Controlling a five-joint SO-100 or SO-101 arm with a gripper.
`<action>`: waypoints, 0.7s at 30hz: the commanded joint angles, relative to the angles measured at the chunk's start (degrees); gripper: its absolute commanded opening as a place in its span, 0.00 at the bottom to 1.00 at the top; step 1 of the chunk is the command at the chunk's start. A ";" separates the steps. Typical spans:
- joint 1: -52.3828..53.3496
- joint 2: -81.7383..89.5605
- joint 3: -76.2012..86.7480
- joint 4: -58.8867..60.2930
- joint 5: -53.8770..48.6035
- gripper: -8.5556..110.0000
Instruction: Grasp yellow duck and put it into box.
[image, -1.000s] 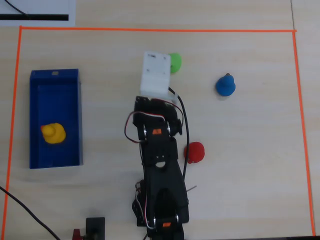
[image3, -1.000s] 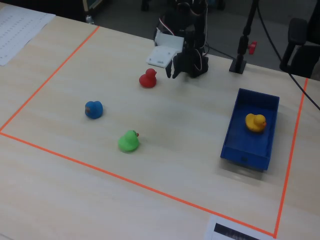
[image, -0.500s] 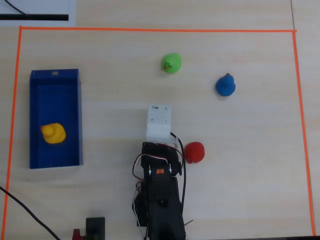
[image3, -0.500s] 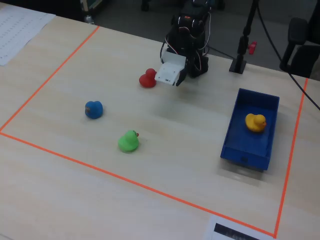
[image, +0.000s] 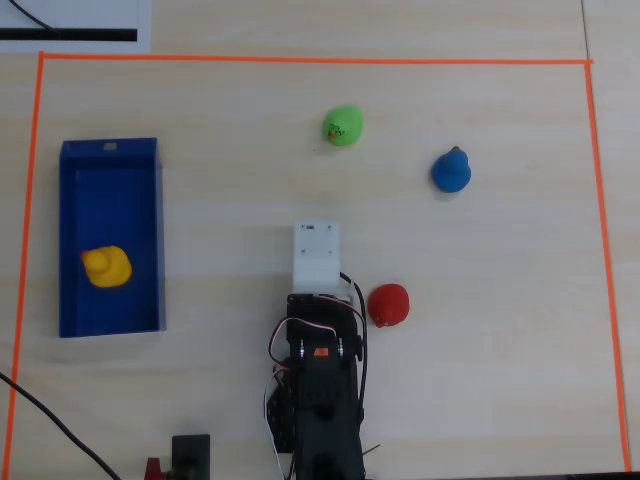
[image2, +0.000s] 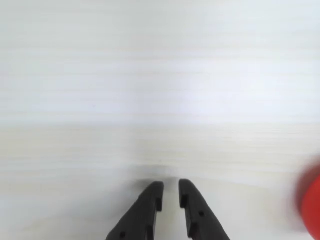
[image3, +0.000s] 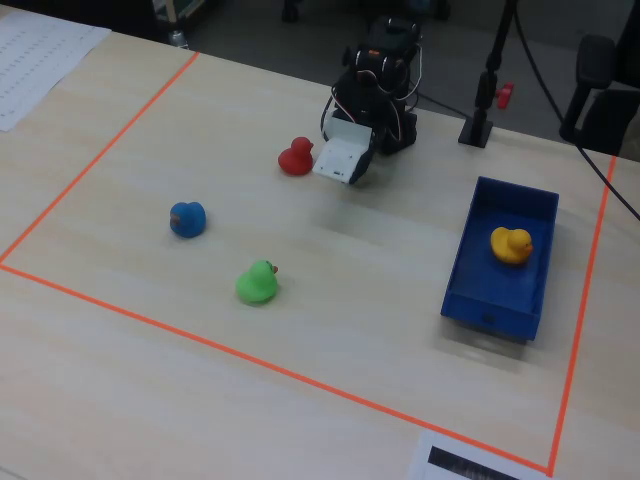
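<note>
Yellow duck (image: 106, 267) lying inside the box (image: 70, 235), toward its near end in the overhead view, so task judged essentially done. End effector (image2: 170, 187) empty, tips nearly together with only a thin gap, probably closed though the wrist view is blurred. Folded low over bare tabletop (image: 480, 380), just beside the red duck (image: 388, 304), well apart from the box.

arm (image: 318, 400): folded low, reaching toward 12 o'clock in overhead view | gripper (image2: 170, 186): empty, black fingers (image2: 150, 207) nearly closed with a narrow gap, tips pointing toward 12 o'clock in wrist view
</note>
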 joint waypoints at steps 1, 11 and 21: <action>-1.32 0.00 0.62 0.00 0.18 0.07; -3.34 0.09 0.70 0.00 -0.18 0.07; -3.60 0.09 0.70 0.09 0.26 0.07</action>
